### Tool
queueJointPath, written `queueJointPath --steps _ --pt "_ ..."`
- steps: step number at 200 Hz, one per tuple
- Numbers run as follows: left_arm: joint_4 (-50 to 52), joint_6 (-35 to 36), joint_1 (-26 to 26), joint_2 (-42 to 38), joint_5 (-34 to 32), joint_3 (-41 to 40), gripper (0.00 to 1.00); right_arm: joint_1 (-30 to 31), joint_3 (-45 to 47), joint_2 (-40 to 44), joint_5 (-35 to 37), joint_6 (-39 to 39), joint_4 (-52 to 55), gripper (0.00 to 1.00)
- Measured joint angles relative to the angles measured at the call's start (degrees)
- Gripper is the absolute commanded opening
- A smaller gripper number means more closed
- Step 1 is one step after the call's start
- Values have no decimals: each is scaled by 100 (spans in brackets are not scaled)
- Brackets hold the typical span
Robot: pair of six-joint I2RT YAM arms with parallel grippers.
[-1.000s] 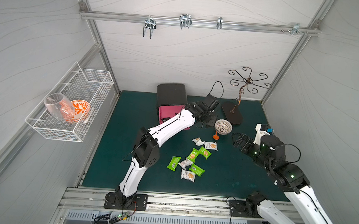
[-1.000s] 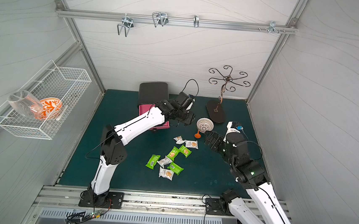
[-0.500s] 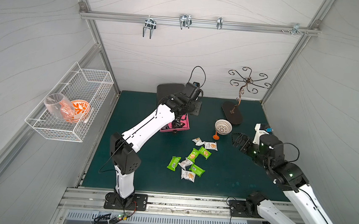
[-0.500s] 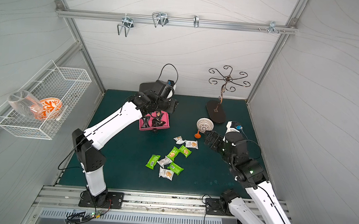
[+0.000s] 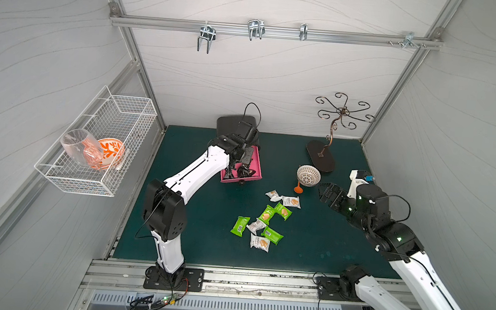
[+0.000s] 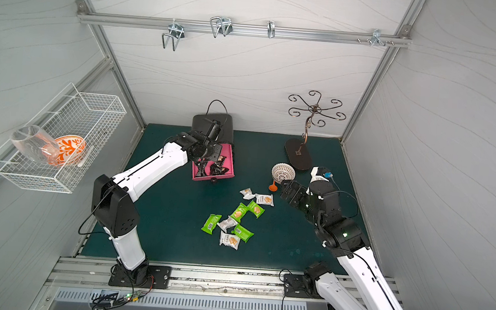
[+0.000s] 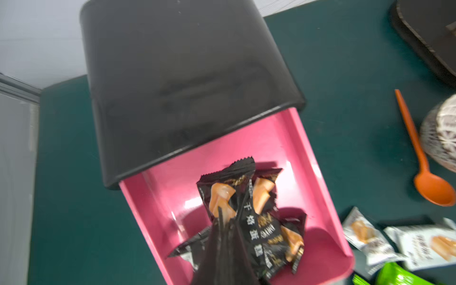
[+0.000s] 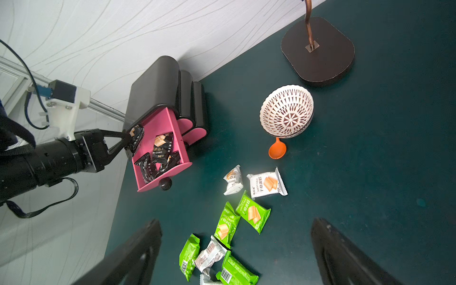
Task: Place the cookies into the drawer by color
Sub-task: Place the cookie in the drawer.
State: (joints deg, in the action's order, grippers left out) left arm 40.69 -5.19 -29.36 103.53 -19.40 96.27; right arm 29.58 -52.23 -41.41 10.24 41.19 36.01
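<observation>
Eight loose cookies [image 5: 267, 214] lay on the dark green mat [image 5: 203, 243] in both top views, four green and four white, near the front of the open pink drawer [image 5: 251, 179] but apart from it. From up there I could hardly make out the left gripper [image 5: 233, 169]: its own arm covered most of it, and what showed merged with the dark wrappers in the drawer. The right wrist view settled it. There its fingers [image 8: 117, 145] were pinched shut on one black cookie [image 8: 136, 135], held over the drawer's side near the black cabinet [image 8: 158, 81]. More black packets [image 8: 161, 145] sat in the drawer below; they overlapped, so I could not count them. That view also showed two lower drawers [image 8: 197, 135], both closed, which the top views hid under the cabinet. The left wrist view was blurred, and its lower edge cut the fingers short; I could not separate the held wrapper cleanly from the pile behind it. The right gripper [image 5: 327, 193] hovered empty, jaws spread wide, near the patterned bowl [image 5: 308, 175] and orange spoon [image 5: 298, 189]. Its own camera caught only its two dark fingers at the frame edge, with some green packets cropped at the border between them.
</observation>
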Motion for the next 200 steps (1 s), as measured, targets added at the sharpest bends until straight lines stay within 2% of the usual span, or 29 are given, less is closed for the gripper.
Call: queueJointPath --steps 77,91,107,138,146,162,179,200 --pt "-326 380 168 614 -315 0 0 0 0 9 76 -2 0 99" --pt "-365 413 184 669 -319 0 25 0 0 9 107 -2 0 99" --pt "-382 422 199 678 -313 0 33 0 0 9 127 -2 0 99" --pt "-470 356 225 678 -273 -2 37 0 0 9 131 -2 0 99" --pt "-474 337 227 675 -258 -4 43 0 0 7 131 -2 0 99" --pt "-498 221 234 662 -203 -24 63 0 0 -2 131 -2 0 99" --pt "-501 153 240 605 -129 -66 77 0 0 -13 131 -2 0 99" --pt "-487 4 271 466 -4 -74 86 0 0 -17 131 -2 0 99"
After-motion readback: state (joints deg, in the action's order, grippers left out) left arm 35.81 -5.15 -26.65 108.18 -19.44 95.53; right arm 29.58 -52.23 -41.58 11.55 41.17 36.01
